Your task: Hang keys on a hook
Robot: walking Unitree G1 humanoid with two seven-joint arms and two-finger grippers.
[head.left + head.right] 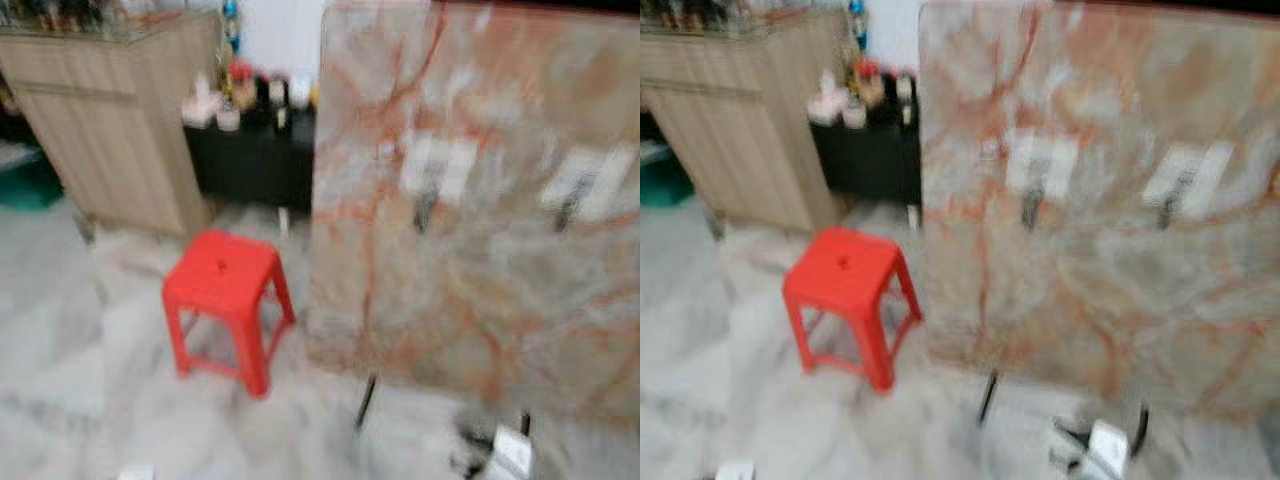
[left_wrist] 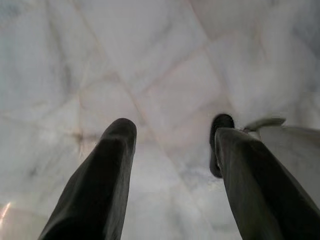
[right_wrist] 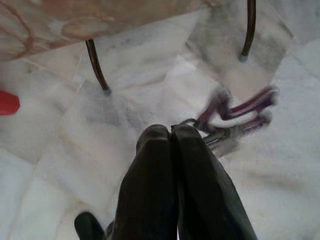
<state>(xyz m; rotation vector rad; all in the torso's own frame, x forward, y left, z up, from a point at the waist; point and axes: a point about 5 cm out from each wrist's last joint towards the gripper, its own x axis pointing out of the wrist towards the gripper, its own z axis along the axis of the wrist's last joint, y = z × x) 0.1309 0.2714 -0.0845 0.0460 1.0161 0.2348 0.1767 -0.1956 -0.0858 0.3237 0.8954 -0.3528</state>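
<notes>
Left of the marble board stands a red stool on the pale floor. Two dark hooks hang on the board. The left hand hangs over the floor, fingers apart. The right hand, below the board, is clamped on the keys, which dangle near the board's legs.

Head views heavily motion-blurred; red stool and marble panel smeared, edges soft. Even, diffuse indoor light, no hard shadows or glare. Wrist views sharper on pale floor; dangling keys streaked by blur.
</notes>
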